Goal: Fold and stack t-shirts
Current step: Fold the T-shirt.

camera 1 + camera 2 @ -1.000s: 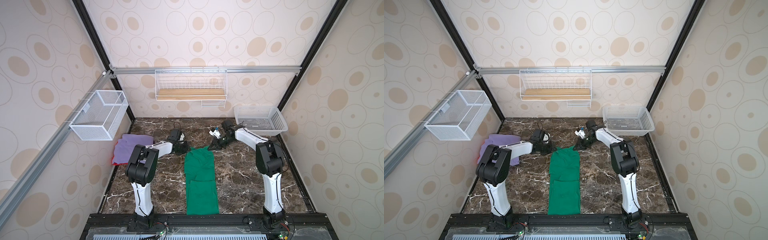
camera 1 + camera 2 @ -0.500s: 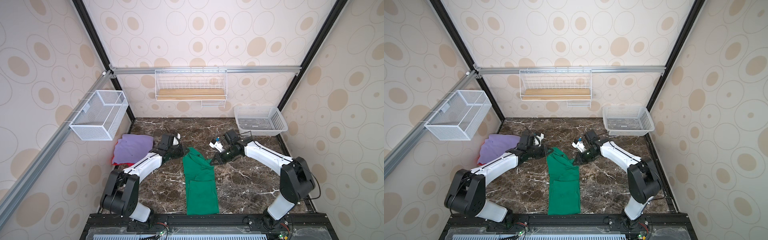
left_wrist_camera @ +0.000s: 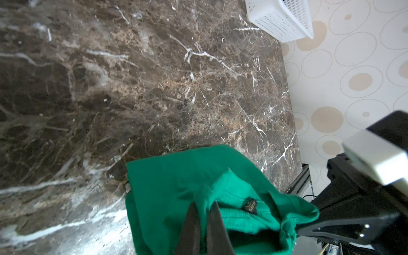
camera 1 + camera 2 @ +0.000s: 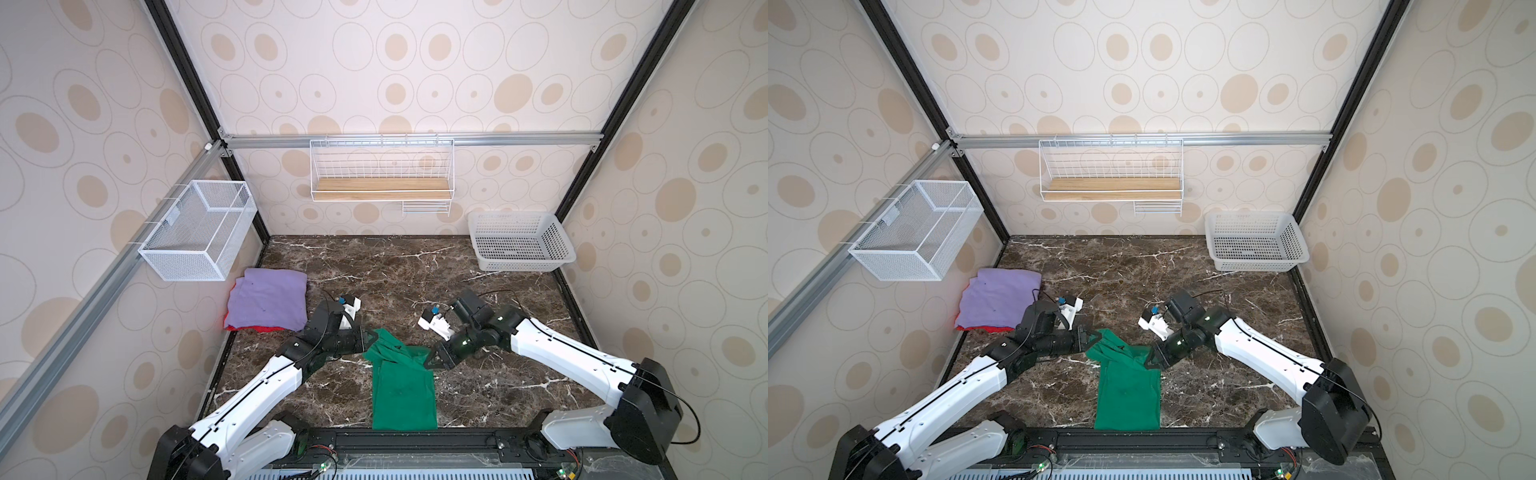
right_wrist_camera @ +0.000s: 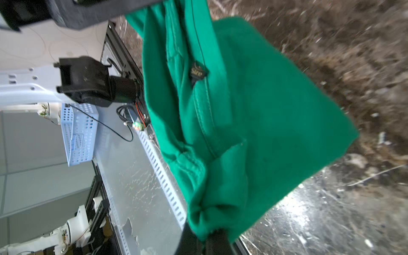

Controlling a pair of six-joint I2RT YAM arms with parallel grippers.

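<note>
The green t-shirt (image 4: 403,395) (image 4: 1127,399) lies as a long strip at the table's front middle, its far end lifted and bunched. My left gripper (image 4: 371,338) (image 4: 1092,336) is shut on that end's left corner, and cloth shows pinched between its fingers in the left wrist view (image 3: 204,206). My right gripper (image 4: 430,361) (image 4: 1148,361) is shut on the right corner, where the green t-shirt (image 5: 254,110) hangs from its jaws (image 5: 205,236). A folded lavender t-shirt (image 4: 268,303) lies on a red t-shirt (image 4: 266,329) at the left wall.
A white perforated basket (image 4: 519,245) (image 4: 1254,241) stands at the back right corner. A white wire box (image 4: 199,232) hangs on the left wall, and a wire shelf with a wooden board (image 4: 380,193) on the back wall. Dark marble table (image 4: 415,270).
Both arms have drawn back toward the front, bringing the green t-shirt's far end with them, so the strip is shorter and its end is raised.
</note>
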